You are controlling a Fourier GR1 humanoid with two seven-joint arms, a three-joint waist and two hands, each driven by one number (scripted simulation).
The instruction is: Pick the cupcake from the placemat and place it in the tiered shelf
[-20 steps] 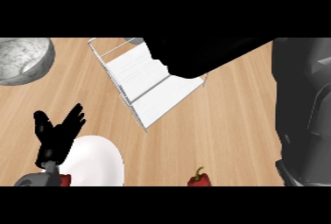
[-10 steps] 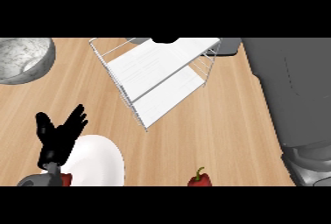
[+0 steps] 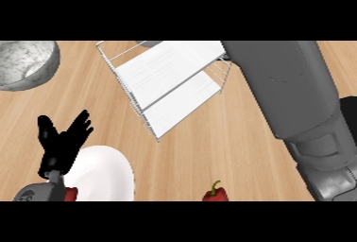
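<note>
At the far left corner of the wooden table (image 3: 209,142) we saw a grey speckled bowl (image 3: 24,64), partly cut off by the view's edge. Nearer to us on the left, our left hand (image 3: 61,144) showed black against the wood, its fingers (image 3: 82,124) straight and spread apart, pointing away from us and closed on nothing. The hand rested at the left edge of a white plate (image 3: 105,175), overlapping its rim. Just below the wrist, at the near edge, we noticed a small red shape (image 3: 70,193) on the left part of the plate, but we could not tell what it was.

Toward the middle, at the far side, stood the tiered shelf (image 3: 171,87), a white wire frame with two pale flat levels, lying at a slant in the view. Both levels that we could see were bare. Near the bottom edge, right of the plate and apart from it, lay a red pepper (image 3: 215,193) with a dark stem.

On the right, our right forearm (image 3: 293,99) filled much of the view as a broad grey form, running from the far side beside the shelf down to the near right corner. We could not see the right hand itself. We could not find the cupcake or the placemat anywhere in the view.
</note>
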